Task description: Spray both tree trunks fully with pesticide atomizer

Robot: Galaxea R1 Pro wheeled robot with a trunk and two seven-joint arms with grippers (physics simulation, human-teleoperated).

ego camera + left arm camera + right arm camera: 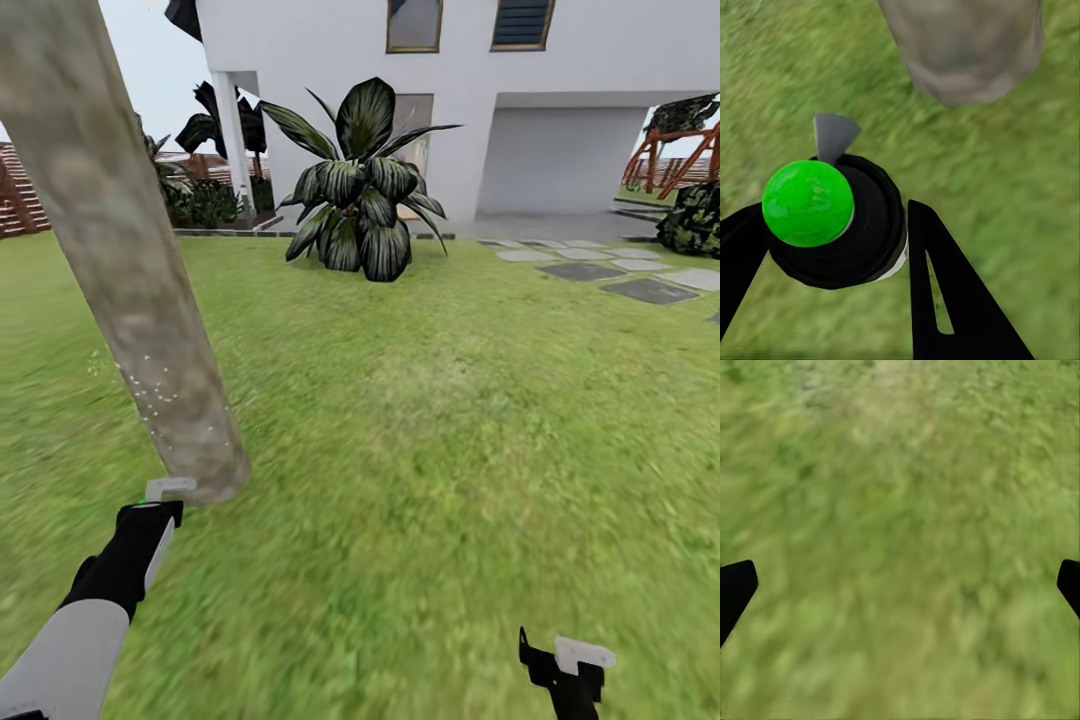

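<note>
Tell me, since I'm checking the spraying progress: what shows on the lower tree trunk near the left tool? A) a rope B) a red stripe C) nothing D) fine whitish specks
D: fine whitish specks dot the lower tree trunk, just above the atomizer held in the left tool.

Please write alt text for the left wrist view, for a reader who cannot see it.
The left gripper is shut on the pesticide atomizer, a black bottle whose top shows bright green here, with its grey nozzle aimed toward the base of the tree trunk. Blurred green lawn lies beneath.
</note>
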